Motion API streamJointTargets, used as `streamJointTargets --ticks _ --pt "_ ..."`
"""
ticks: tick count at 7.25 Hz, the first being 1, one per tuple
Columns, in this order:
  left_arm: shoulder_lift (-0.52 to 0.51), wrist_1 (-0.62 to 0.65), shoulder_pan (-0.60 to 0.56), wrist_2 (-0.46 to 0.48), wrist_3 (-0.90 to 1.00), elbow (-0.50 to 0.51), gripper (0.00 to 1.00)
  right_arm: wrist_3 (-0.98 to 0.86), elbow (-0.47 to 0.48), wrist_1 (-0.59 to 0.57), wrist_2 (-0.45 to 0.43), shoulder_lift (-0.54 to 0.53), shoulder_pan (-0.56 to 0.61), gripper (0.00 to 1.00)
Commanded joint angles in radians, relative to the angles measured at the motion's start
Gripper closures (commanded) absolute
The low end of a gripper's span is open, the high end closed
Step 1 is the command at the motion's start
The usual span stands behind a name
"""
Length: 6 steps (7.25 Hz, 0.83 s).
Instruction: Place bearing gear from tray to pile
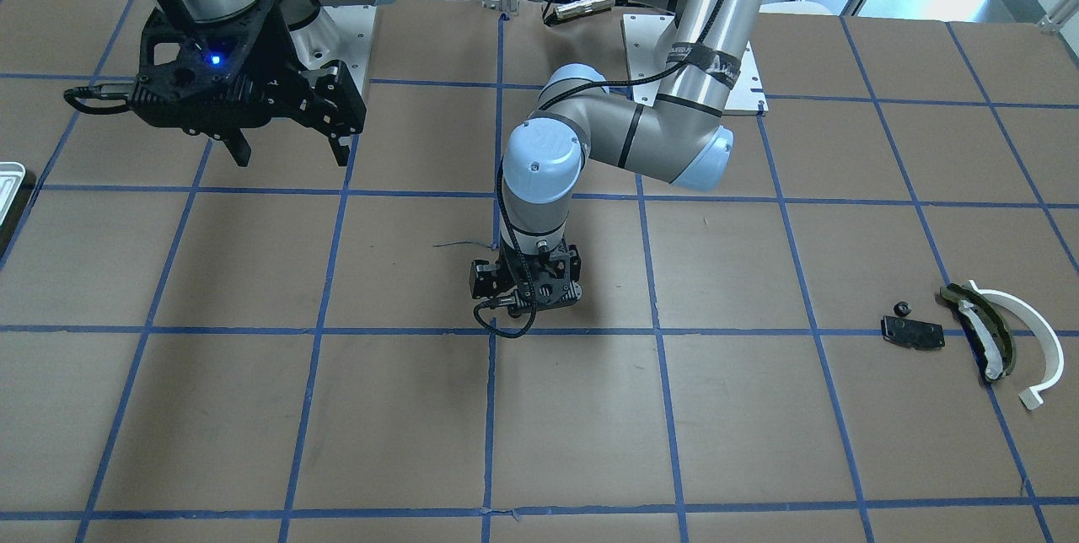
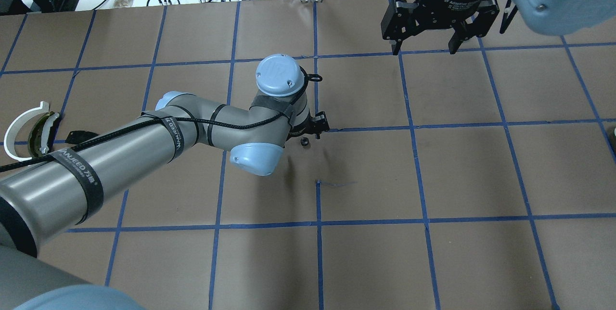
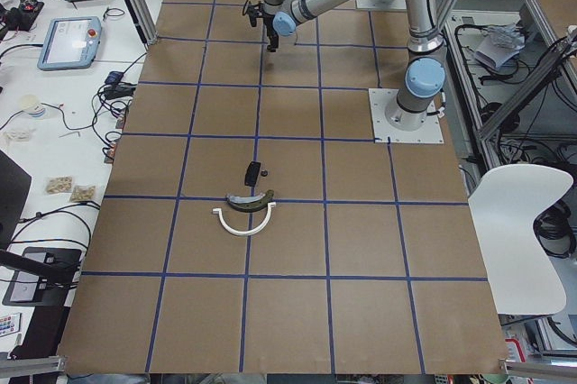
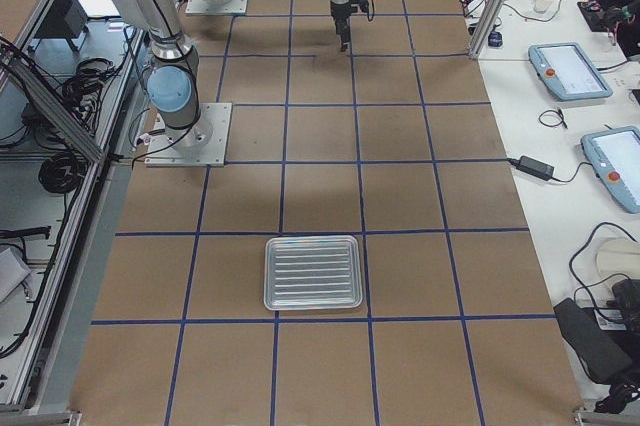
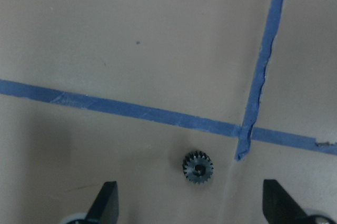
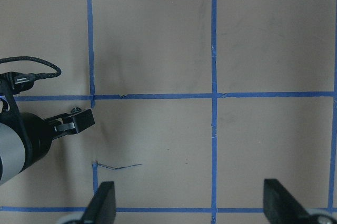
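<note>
Lying flat on table (image 5: pixel 131 34): bearing gear (image 5: pixel 198 167), bore axis upward; left jaws spread over it, right jaws spread.

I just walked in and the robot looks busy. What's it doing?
The left gripper is open, low over a small gear lying on the brown table by a blue tape crossing. It isn't gripping it. The right gripper hangs open and empty, higher up. The tray at one end looks empty; the pile of parts sits at the other.
</note>
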Motion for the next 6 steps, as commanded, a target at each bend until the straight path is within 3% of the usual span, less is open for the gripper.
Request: streamJointTargets --ticks 1,2,3,4,5,6 --pt "-0.042 0.006 -0.003 0.009 -0.005 0.007 0.11 -0.001 0.000 0.002 0.002 -0.007 0.006 0.00" --pt "-0.047 0.015 -0.004 0.009 -0.013 0.007 0.16 -0.001 0.001 0.002 0.000 -0.004 0.006 0.00" --pt "-0.045 0.028 -0.004 0.008 -0.011 0.010 0.32 -0.001 0.001 0.003 0.000 -0.010 0.006 0.00" --pt "-0.044 0.029 -0.004 0.008 -0.010 0.017 0.71 -0.001 0.007 0.003 -0.001 -0.015 0.006 0.00" --pt "-0.042 0.025 -0.004 0.009 -0.010 0.031 0.85 -0.002 0.006 0.003 -0.003 -0.015 0.006 0.00" --pt "-0.045 0.026 -0.004 0.009 -0.010 0.031 0.86 -0.004 0.006 0.003 -0.003 -0.015 0.006 0.00"
